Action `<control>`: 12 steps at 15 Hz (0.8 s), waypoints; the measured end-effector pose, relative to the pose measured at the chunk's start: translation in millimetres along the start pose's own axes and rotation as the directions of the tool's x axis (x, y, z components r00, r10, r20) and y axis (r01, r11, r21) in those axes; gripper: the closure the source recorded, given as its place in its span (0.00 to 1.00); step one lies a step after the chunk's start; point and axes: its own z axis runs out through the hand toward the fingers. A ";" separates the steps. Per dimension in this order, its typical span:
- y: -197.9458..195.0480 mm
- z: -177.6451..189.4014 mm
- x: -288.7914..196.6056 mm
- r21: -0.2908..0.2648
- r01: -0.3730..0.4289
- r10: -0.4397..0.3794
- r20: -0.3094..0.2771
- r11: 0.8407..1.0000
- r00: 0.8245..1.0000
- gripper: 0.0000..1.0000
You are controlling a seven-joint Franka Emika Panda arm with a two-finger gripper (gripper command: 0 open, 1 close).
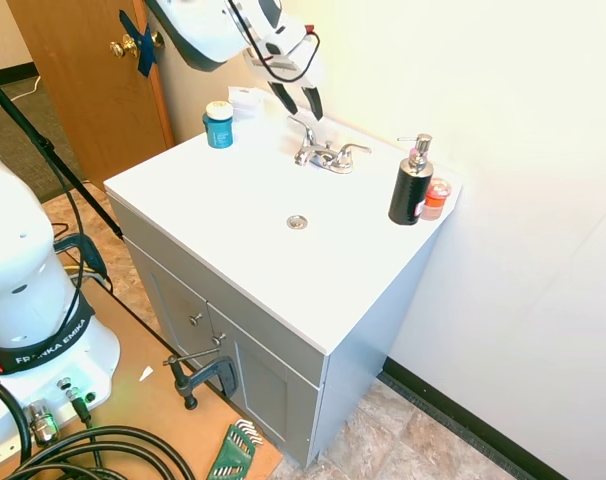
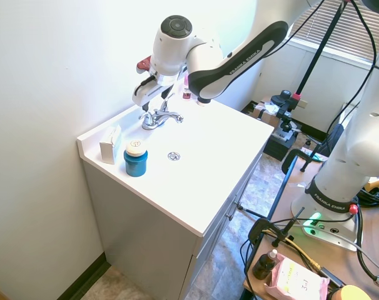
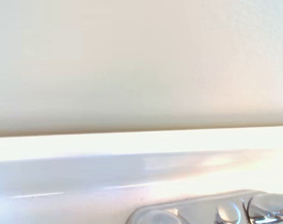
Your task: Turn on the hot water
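While my jaws (image 1: 301, 117) hang apart just above the faucet's left lever (image 1: 305, 131), the soap bottle (image 1: 411, 184) stands at four o'clock.

hand (image 1: 299, 106) above chrome faucet (image 1: 326, 154), white vanity (image 1: 233, 240)

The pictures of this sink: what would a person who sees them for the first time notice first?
Probably the white arm bending over the back of the sink top, its gripper hanging just above the chrome faucet near the left-hand lever. Next come the colours on the white top: a black soap bottle at one back corner and a blue jar toward the other.
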 end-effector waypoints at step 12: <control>-6.0 44.1 0.9 -0.051 -0.063 0.066 0.051 0.997 0.997 0.00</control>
